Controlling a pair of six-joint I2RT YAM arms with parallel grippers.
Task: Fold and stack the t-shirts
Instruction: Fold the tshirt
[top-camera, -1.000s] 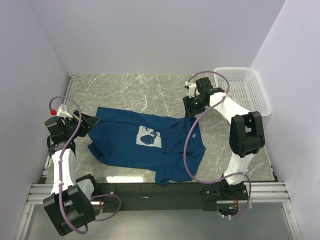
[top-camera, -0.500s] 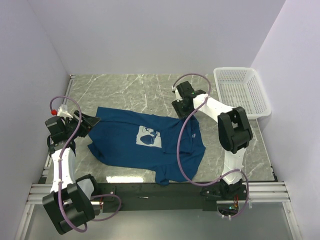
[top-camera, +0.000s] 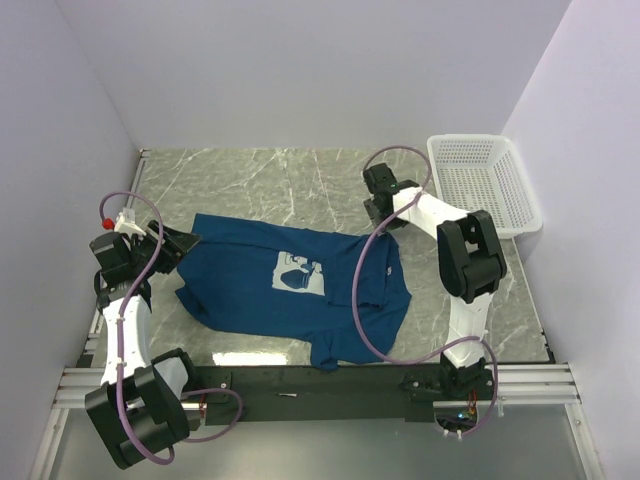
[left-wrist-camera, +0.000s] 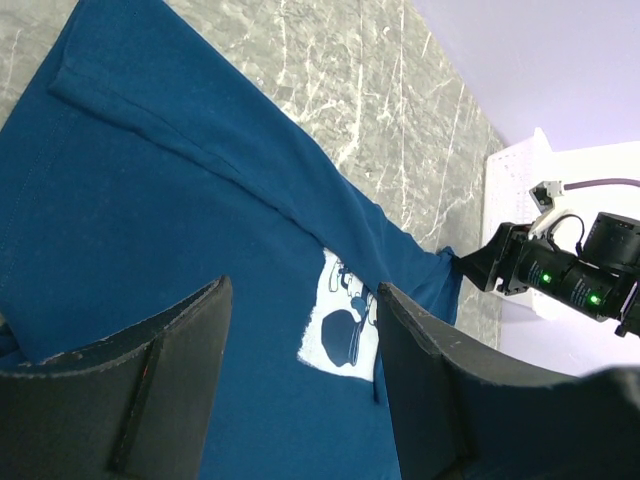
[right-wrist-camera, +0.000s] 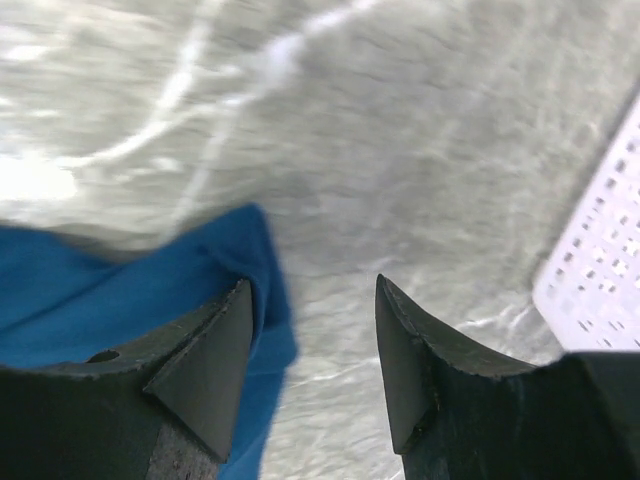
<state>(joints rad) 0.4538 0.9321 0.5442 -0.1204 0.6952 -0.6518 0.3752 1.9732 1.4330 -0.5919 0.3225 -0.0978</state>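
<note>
One dark blue t-shirt (top-camera: 290, 285) lies spread on the marble table, its white-and-blue print (top-camera: 297, 272) facing up. My left gripper (top-camera: 186, 240) hovers open at the shirt's left edge. In the left wrist view its jaws (left-wrist-camera: 302, 290) stand wide above the cloth (left-wrist-camera: 150, 200) and the print (left-wrist-camera: 345, 325), holding nothing. My right gripper (top-camera: 377, 220) is low at the shirt's far right corner. In the right wrist view it (right-wrist-camera: 313, 285) is open, with the blue cloth's tip (right-wrist-camera: 150, 290) beside one finger (right-wrist-camera: 215, 360) and bare table between the jaws.
A white mesh basket (top-camera: 485, 185) stands at the back right corner, and its edge (right-wrist-camera: 600, 270) shows in the right wrist view. Walls close the table on the left, back and right. The black base rail (top-camera: 320, 385) runs along the near edge.
The right arm swung left from near the basket, folded lower, then eased slightly right at the shirt's far corner. The left arm and the shirt have not moved.
</note>
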